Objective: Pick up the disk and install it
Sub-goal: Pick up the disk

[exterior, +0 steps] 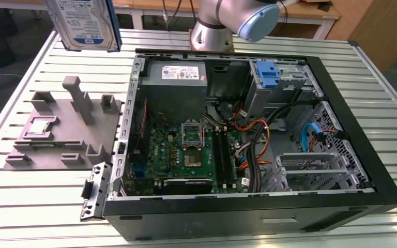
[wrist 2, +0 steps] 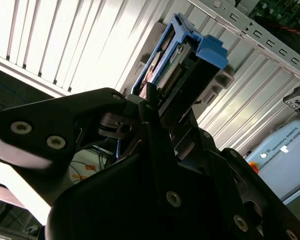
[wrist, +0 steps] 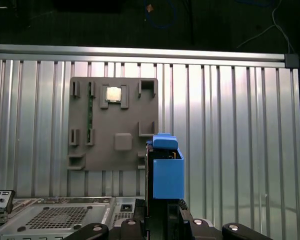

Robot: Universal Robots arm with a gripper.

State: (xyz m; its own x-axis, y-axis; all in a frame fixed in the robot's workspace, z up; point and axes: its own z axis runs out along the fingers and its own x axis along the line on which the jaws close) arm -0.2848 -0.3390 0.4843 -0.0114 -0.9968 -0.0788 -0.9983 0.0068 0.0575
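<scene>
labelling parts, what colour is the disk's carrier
The disk's carrier is blue, best seen in the first wrist view.

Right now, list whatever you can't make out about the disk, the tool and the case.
- Exterior view: the disk is cut off by the upper edge, so its top part is lost.
- First wrist view: the disk stands edge-on, so its label face is hidden.
- Second wrist view: the tool, shut on the disk, covers its near end.
- Exterior view: cables hide part of the floor of the case.
</scene>
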